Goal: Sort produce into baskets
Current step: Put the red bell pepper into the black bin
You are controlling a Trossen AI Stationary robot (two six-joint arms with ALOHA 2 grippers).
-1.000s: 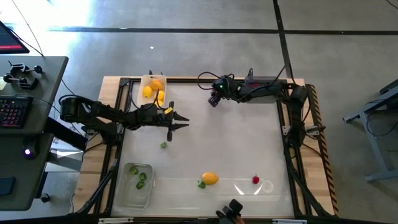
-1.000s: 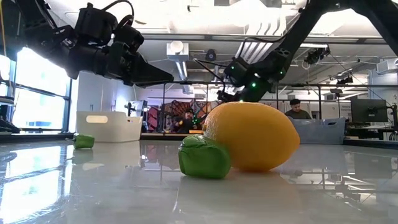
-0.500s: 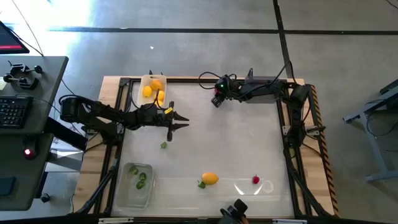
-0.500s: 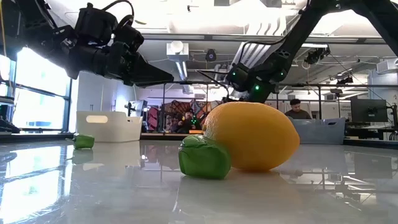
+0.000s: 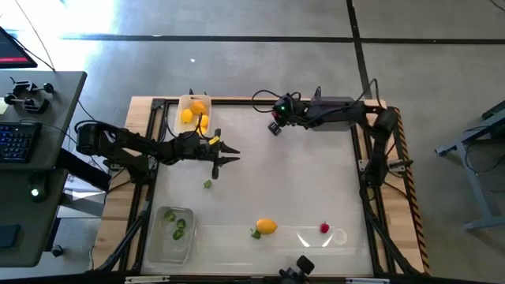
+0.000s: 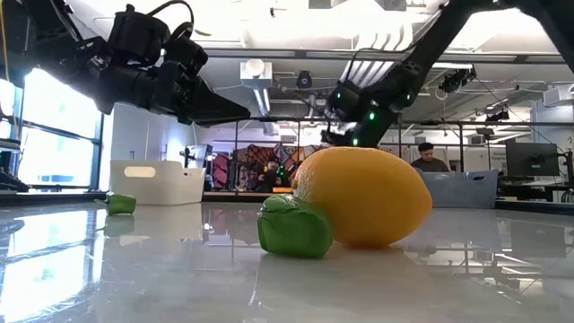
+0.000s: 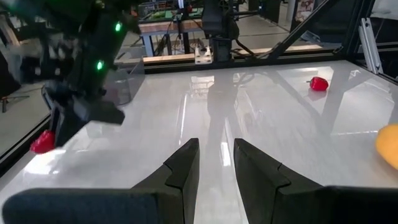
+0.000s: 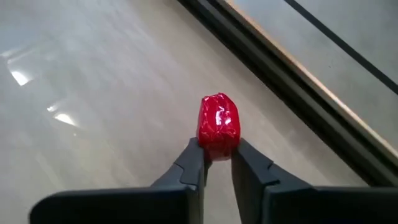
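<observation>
My right gripper (image 5: 274,126) is over the table's far edge, shut on a small red berry piece (image 8: 218,124). My left gripper (image 5: 235,154) hovers open and empty over the left middle of the table, pointing right. The white tray (image 5: 193,114) at the far left holds yellow pieces. The clear tray (image 5: 173,233) at the near left holds green pieces. On the table lie a green piece (image 5: 207,184), a yellow-orange fruit (image 5: 267,226) with a green piece (image 5: 256,233) touching it, and a red berry (image 5: 324,228). A grey tray (image 6: 462,188) shows far right in the low view. My right gripper pinches the red piece's near end (image 8: 216,147) between its two fingertips, with most of the piece sticking out past them. The fingers come from the table's right side. The piece is lifted clear of the table.
Black frame rails (image 5: 252,101) run round the white tabletop. The middle of the table (image 5: 292,173) is bare. A desk with a keyboard (image 5: 20,138) stands off the table's left. A person sits in the room behind (image 6: 429,157).
My right gripper has drawn slightly toward the table's far right with the red piece still in its fingers. My left arm has kept still.
</observation>
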